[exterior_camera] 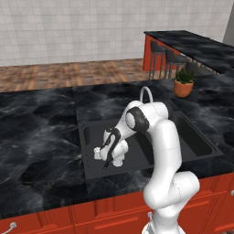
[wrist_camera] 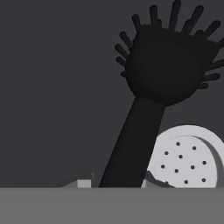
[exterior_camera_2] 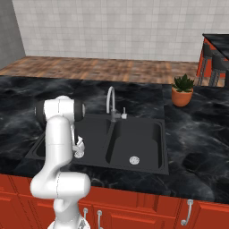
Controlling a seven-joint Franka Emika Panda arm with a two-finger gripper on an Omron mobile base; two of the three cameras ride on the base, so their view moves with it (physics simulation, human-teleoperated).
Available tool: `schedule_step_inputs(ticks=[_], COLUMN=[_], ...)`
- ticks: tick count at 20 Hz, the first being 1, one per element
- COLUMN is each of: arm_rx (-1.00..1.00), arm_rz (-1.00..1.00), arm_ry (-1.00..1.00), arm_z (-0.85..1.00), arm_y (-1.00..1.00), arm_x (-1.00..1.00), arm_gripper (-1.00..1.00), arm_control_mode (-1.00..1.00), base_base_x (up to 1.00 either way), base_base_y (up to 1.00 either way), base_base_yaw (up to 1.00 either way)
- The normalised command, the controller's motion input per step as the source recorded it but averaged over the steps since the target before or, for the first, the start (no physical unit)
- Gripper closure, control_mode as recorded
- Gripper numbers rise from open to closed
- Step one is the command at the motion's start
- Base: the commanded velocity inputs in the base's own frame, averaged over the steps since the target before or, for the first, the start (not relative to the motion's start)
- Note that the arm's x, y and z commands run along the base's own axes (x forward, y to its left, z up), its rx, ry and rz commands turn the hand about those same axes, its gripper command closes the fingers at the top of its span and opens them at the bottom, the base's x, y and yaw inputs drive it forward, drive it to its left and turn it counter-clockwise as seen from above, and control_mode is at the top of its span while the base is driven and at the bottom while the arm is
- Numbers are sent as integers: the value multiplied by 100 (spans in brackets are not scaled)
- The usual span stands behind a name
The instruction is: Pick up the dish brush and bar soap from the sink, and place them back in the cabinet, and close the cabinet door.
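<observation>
The dish brush (wrist_camera: 166, 65) lies on the floor of the black sink (exterior_camera: 85, 153), left basin. In the hand view its round bristly head is at upper right, and its thin black handle runs down between my fingertips. My gripper (wrist_camera: 113, 183) is low in that basin, pointing down, with its jaws still open around the handle. From the base views the gripper (exterior_camera: 108, 159) (exterior_camera_2: 79, 153) sits near the basin floor, and the arm partly hides it. The bar soap, the cabinet and its door are out of view.
A round silver drain (wrist_camera: 188, 157) lies just right of the brush handle. The gooseneck faucet (exterior_camera_2: 109, 100) stands behind the sink (exterior_camera_2: 165, 147), whose right basin has its own drain (exterior_camera_2: 133, 159). A potted plant (exterior_camera: 183, 82) sits on the counter at far right. Red drawer fronts run below.
</observation>
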Motion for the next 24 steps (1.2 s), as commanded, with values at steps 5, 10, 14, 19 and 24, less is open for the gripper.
schedule_step_inputs(ticks=[5,10,14,19,24], arm_rx=[0,0,0,0,0], arm_rz=[0,3,7,7,7], arm_ry=[0,0,0,0,0], arm_z=[0,13,36,49,54], arm_y=[-1,-6,-12,-16,-16], arm_x=[0,1,0,0,0], arm_gripper=[100,100,100,100,100], arm_control_mode=[-100,-100,-100,-100,-100], base_base_x=[0,0,0,0,0], base_base_y=[0,0,0,0,0], base_base_yaw=[0,0,0,0,0])
